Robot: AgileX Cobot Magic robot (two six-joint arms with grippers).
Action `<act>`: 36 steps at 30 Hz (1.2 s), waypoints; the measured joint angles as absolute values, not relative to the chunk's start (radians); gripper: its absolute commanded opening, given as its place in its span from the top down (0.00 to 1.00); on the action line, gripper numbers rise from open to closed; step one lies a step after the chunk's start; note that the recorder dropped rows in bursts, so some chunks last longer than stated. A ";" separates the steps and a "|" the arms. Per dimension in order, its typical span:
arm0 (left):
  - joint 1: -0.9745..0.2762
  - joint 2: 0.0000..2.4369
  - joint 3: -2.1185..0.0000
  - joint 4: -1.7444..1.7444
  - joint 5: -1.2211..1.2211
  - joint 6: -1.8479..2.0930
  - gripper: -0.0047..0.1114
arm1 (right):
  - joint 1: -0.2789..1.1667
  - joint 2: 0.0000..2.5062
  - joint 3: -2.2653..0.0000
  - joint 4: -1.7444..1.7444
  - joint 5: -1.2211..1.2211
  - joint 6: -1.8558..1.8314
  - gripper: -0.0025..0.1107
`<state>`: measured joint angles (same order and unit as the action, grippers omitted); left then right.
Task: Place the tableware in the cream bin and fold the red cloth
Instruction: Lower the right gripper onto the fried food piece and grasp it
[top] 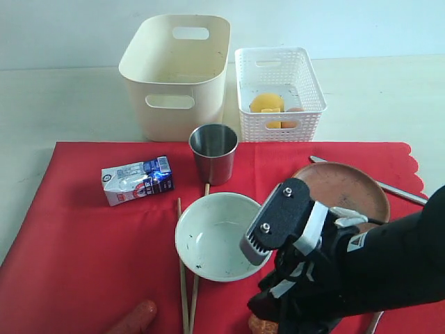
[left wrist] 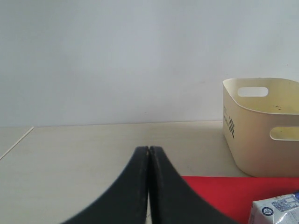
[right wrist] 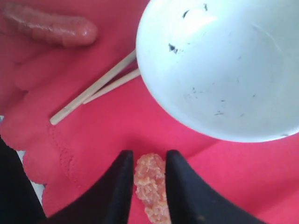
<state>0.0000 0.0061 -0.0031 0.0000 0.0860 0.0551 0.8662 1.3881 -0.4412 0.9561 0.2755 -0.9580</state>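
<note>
Writing: the milk carton [top: 137, 179], left of centre in the exterior view, has blue and red print too small for us to read. We see a few short dark bars on the wall of the cream bin [top: 174, 76] in the left wrist view, but no words.
Cream bin: it stands on the bench [top: 69, 104] at upper centre, just beyond the cloth's far edge, and we see nothing in it.
White lattice basket [top: 279, 90]: it stands just right of the bin and holds a lemon [top: 267, 103] and a pale rounded item partly hidden beside it.
Steel cup [top: 213, 153]: upright at the centre, empty.
White speckled bowl [top: 221, 235]: below the cup, empty.
Brown plate [top: 344, 188]: at centre right, partly hidden by the arm.
Chopsticks [top: 186, 278]: they lie along the bowl's left side.
Metal knife [top: 389, 188]: it lies aslant beyond the plate.
Red cloth [top: 83, 243]: spread flat under all of this but the bin and basket.
Sausage [top: 132, 319]: at the bottom edge, left.
Left pincer [left wrist: 148, 149]: pressed closed, with nothing in it.
Right pincer [right wrist: 149, 156]: its jaws are parted at an orange crumbly piece [right wrist: 150, 186] on the cloth. We cannot tell if they squeeze it.
</note>
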 measured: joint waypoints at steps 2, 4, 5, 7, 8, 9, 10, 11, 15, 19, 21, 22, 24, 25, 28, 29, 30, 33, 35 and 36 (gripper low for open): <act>0.000 0.006 -0.003 0.000 0.086 0.055 0.94 | 0.872 1.403 -0.439 0.952 0.271 -0.958 0.52; 0.000 0.006 -0.003 0.000 0.086 0.055 0.94 | 0.875 1.405 -0.439 0.938 0.266 -0.958 0.46; 0.000 0.006 -0.003 0.000 0.086 0.055 0.94 | 0.875 1.405 -0.439 0.931 0.266 -0.958 0.44; 0.000 0.006 -0.003 0.000 0.086 0.055 0.94 | 0.875 1.405 -0.439 0.905 0.282 -0.958 0.41; 0.000 0.006 -0.003 0.000 0.086 0.055 0.94 | 0.875 1.405 -0.439 0.891 0.292 -0.958 0.40; 0.000 0.006 -0.003 0.000 0.086 0.055 0.94 | 0.875 1.405 -0.439 0.877 0.299 -0.958 0.40; 0.000 0.006 -0.003 0.000 0.086 0.055 0.94 | 0.875 1.405 -0.439 0.862 0.306 -0.958 0.40; 0.000 0.006 -0.003 0.000 0.086 0.055 0.94 | 0.875 1.405 -0.439 0.850 0.308 -0.958 0.40; 0.000 0.006 -0.003 0.000 0.086 0.055 0.94 | 0.875 1.405 -0.439 0.790 0.315 -0.930 0.40; 0.000 0.006 -0.003 0.000 0.086 0.055 0.94 | 0.875 1.430 -0.439 0.701 0.309 -0.866 0.40; 0.000 0.006 -0.003 0.000 0.086 0.055 0.94 | 0.875 1.455 -0.439 0.670 0.305 -0.841 0.40; 0.000 0.006 -0.003 0.000 0.086 0.055 0.94 | 0.875 1.473 -0.439 0.658 0.304 -0.834 0.40; 0.000 0.006 -0.003 0.000 0.086 0.055 0.94 | 0.875 1.513 -0.439 0.643 0.292 -0.826 0.41; 0.000 0.006 -0.003 0.000 0.086 0.055 0.94 | 0.875 1.533 -0.439 0.633 0.282 -0.824 0.44; 0.000 0.006 -0.003 0.000 0.086 0.055 0.94 | 0.875 1.579 -0.439 0.613 0.260 -0.822 0.55; 0.000 0.006 -0.003 0.000 0.086 0.055 0.94 | 0.875 1.582 -0.441 0.610 0.251 -0.820 0.59; 0.000 0.006 -0.003 0.000 0.086 0.055 0.94 | 0.875 1.584 -0.441 0.607 0.243 -0.822 0.64; 0.000 0.006 -0.003 0.000 0.086 0.055 0.94 | 0.875 1.588 -0.441 0.607 0.234 -0.820 0.77; 0.000 0.006 -0.003 0.000 0.086 0.055 0.94 | 0.875 1.588 -0.441 0.607 0.234 -0.820 0.84; 0.000 0.006 -0.003 0.000 0.086 0.055 0.94 | 0.875 1.588 -0.441 0.607 0.234 -0.820 0.87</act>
<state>0.0000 0.0061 -0.0031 0.0000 0.0860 0.0551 0.8747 1.5883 -0.4414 0.6068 0.2345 -0.8196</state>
